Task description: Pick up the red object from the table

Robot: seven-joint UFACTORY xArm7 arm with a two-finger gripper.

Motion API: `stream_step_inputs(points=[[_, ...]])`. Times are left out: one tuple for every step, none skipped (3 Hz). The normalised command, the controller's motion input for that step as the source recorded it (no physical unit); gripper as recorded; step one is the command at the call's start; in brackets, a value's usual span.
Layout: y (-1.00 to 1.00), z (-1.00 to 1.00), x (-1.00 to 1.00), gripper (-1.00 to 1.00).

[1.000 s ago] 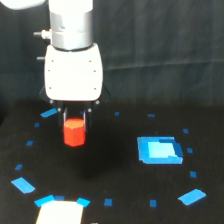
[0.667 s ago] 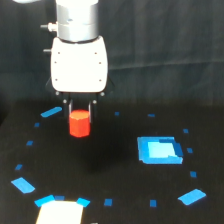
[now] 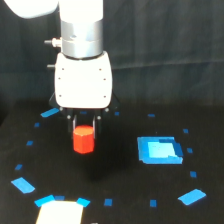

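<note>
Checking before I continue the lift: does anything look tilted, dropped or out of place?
Nothing stands out. The red object sits upright between the fingers of the end effector, and the blue tape bits lie flat on the table.

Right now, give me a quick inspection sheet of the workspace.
Surface: black table, matte.
Job's things: red object sits between the fingers, apparently lifted clear of the table.
Clutter: blue square patch toward the exterior view's right; small blue tape bits scattered around; pale sheet at the bottom edge.
Grippers: gripper shut on the red object, pointing down.
Cables: nothing seen.
Surroundings: dark backdrop.
</note>
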Motion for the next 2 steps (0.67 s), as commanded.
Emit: stream_step_inputs(points=[[0.66, 0.55, 0.03, -0.8], [1.0, 1.0, 0.25, -1.0]])
